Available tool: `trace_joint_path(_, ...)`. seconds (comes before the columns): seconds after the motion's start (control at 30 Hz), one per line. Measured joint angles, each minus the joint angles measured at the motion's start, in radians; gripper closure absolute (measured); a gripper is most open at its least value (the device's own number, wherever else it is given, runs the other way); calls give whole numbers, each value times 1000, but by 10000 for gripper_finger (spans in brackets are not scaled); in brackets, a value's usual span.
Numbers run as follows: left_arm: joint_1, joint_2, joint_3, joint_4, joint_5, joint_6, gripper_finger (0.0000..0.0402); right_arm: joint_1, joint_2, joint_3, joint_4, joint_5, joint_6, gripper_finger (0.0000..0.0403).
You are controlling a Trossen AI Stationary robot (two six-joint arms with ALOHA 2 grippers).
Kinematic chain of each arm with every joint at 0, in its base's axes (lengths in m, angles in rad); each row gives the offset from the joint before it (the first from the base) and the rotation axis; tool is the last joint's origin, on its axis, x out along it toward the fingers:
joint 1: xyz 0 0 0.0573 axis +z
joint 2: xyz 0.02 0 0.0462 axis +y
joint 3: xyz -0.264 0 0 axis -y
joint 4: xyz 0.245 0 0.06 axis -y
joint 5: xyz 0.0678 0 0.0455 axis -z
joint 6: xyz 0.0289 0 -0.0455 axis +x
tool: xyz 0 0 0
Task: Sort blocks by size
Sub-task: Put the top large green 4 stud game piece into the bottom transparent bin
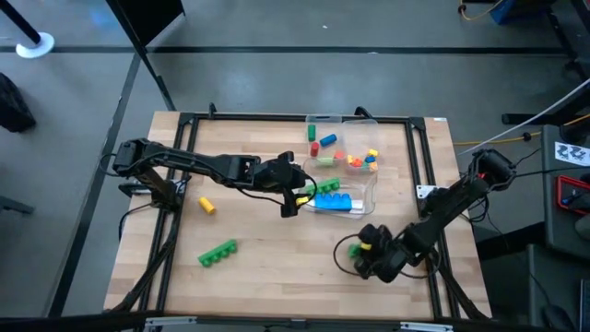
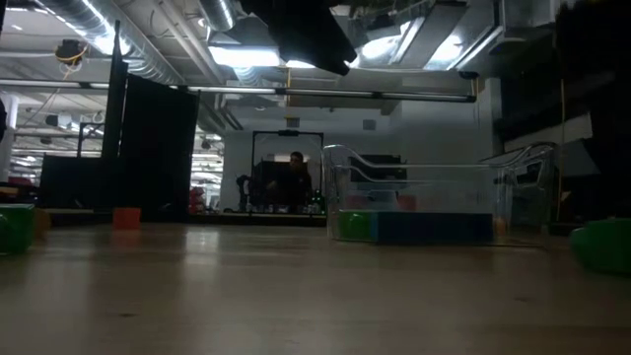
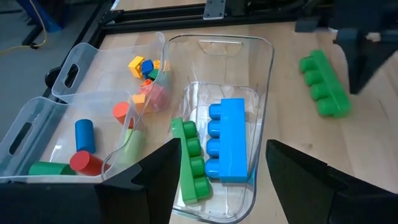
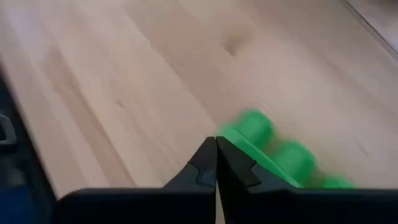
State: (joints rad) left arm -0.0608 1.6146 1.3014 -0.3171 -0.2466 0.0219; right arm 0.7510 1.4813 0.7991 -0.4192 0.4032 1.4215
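My left gripper (image 3: 221, 177) (image 1: 295, 192) hangs open above the near end of a clear tray (image 3: 261, 68), touching nothing. In that compartment a long green block (image 3: 189, 162) and a blue block (image 3: 227, 140) lie side by side. Small blocks (image 3: 146, 68) and cylinders (image 3: 84, 140) fill the other compartments. My right gripper (image 4: 216, 155) (image 1: 361, 256) is shut low over the table near the front right, right beside a green studded block (image 4: 273, 155) (image 3: 323, 84). Another green block (image 1: 218, 252) and a yellow piece (image 1: 206, 205) lie flat on the table to the left. My right gripper slants down at the table, with its shut fingertips (image 4: 208, 158) close against the side of the green block's stud end (image 4: 252, 127). Whether they touch the block I cannot tell. The block lies flat on the table.
The black frame rail (image 1: 277, 118) runs around the wooden table top. Bare wood lies between the tray and the front edge (image 1: 286, 267). In the low view, the tray (image 2: 424, 197) stands mid-table and a person sits far behind it (image 2: 296, 168).
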Motion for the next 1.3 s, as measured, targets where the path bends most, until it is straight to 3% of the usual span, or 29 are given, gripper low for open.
trace_joint_path(0.13, 0, 0, 0, 9, 0, 0, 183, -22, -10, 15, 43, 98, -74, 398)
trace_joint_path(0.3, -8, 0, 0, 13, 0, -20, 183, -83, -43, 86, -53, 263, -255, 398)
trace_joint_path(0.4, -24, 0, 0, 12, 0, -54, 183, -151, -44, 121, -92, 300, -391, 398)
trace_joint_path(0.73, -105, 0, 0, 10, 4, -131, 183, -399, -41, 123, -160, 235, -665, 398)
trace_joint_path(0.83, -122, 0, 0, 10, 4, -131, 183, -463, -41, 123, -268, 149, -666, 398)
trace_joint_path(1.3, -138, 0, 0, 12, 4, -131, 183, -551, -41, 123, -630, 55, -615, 398)
